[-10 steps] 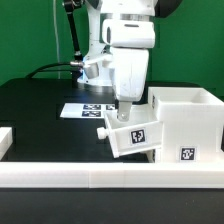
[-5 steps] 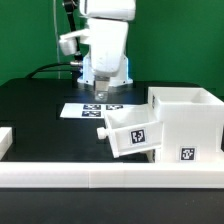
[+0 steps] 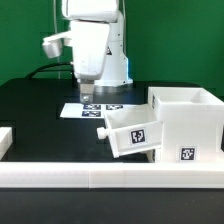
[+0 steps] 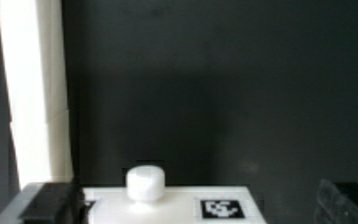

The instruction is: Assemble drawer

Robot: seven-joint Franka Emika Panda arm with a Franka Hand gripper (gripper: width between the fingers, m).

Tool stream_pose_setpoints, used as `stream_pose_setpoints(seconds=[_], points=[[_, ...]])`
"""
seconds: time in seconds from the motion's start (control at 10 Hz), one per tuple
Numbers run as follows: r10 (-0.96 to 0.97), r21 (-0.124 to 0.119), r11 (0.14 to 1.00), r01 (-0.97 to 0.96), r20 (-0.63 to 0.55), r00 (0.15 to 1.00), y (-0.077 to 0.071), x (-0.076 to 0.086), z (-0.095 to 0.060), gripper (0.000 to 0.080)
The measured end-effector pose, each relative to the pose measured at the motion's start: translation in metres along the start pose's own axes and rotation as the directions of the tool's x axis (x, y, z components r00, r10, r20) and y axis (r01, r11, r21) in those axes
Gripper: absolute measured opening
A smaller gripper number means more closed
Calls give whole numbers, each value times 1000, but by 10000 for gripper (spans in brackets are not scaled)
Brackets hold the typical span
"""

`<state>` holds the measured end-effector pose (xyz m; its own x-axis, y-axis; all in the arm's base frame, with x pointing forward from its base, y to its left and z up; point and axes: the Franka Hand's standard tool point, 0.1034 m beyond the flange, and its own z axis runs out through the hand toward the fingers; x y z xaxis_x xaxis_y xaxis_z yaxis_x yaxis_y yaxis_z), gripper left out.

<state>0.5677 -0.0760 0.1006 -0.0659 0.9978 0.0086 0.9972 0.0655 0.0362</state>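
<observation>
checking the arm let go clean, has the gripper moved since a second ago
Yes. The gripper has lifted and shifted toward the exterior view's left, off the small tray and now above the black table by the tray's knob. The tray stays put against the housing.

A marker board (image 3: 92,109) lies on the black table (image 3: 35,105), behind a long white border rail (image 3: 110,180).

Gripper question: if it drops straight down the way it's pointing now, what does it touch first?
Probably the black table just beside the tray's knob. The gripper hangs right above the table, holding nothing; depth is unclear. The tray lies off to the side.
</observation>
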Motion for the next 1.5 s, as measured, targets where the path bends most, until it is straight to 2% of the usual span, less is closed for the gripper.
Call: stream_pose_setpoints(seconds=[0.2,0.3,0.5,0.6,0.7,0.9,1.0,1.1,1.2,1.3,1.5], points=[[7,15,1000,-6,-75,997,6,-8,8,649],[20,28,999,-17,-93,995,10,-7,12,649],[16,32,999,-13,-106,994,19,3,20,649],[11,11,1000,-9,-107,994,23,8,26,649],[9,16,1000,-8,-113,994,22,11,33,649],[11,-23,1000,-14,-105,994,24,10,39,649],[11,-28,1000,-14,-104,995,24,10,40,649],[12,-52,999,-17,-98,995,26,10,40,649],[10,-52,999,-16,-99,995,27,11,40,649],[11,-70,997,-18,-98,995,29,14,41,649],[21,-65,997,-28,-104,994,28,20,42,649]])
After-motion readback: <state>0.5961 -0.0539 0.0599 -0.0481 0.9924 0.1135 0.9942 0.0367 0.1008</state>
